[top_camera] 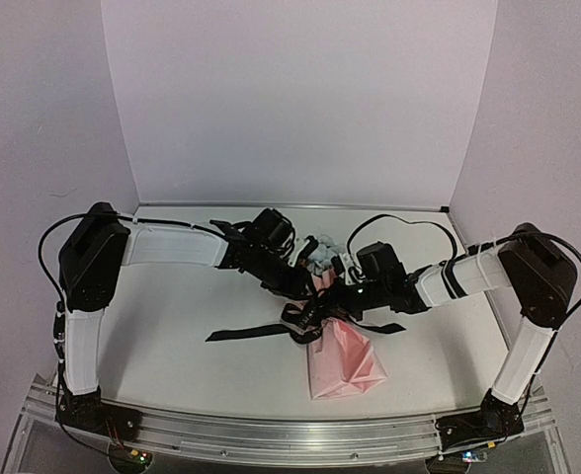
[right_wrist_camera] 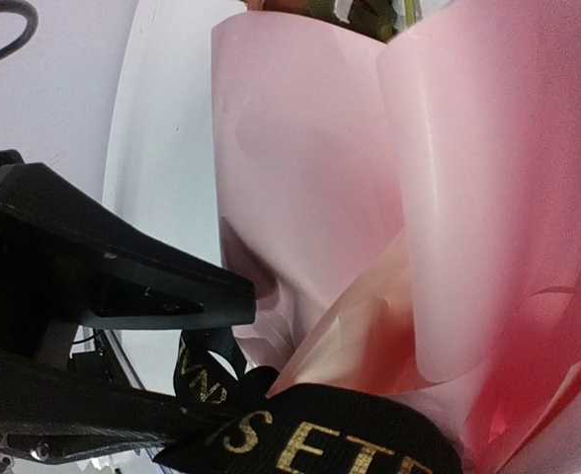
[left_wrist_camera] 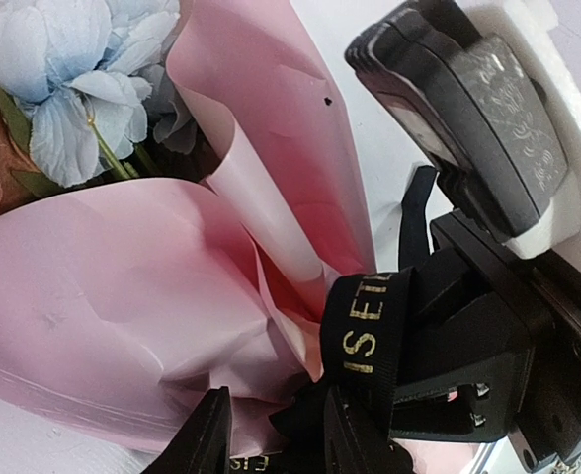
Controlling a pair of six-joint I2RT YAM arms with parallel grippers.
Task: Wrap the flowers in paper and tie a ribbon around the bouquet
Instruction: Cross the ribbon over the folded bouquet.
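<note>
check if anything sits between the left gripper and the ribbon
Nothing visible does. The ribbon reaches right into the left gripper, a dark fold of it between the parted jaws; the paper lies beyond it, not in between.

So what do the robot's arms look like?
There are two: the left arm and the right arm. Each has white tube-shaped parts joined by chunky black joints, with thin black cables looping along them. The left gripper and the right gripper are black, each with two flat, tapered fingers.
</note>
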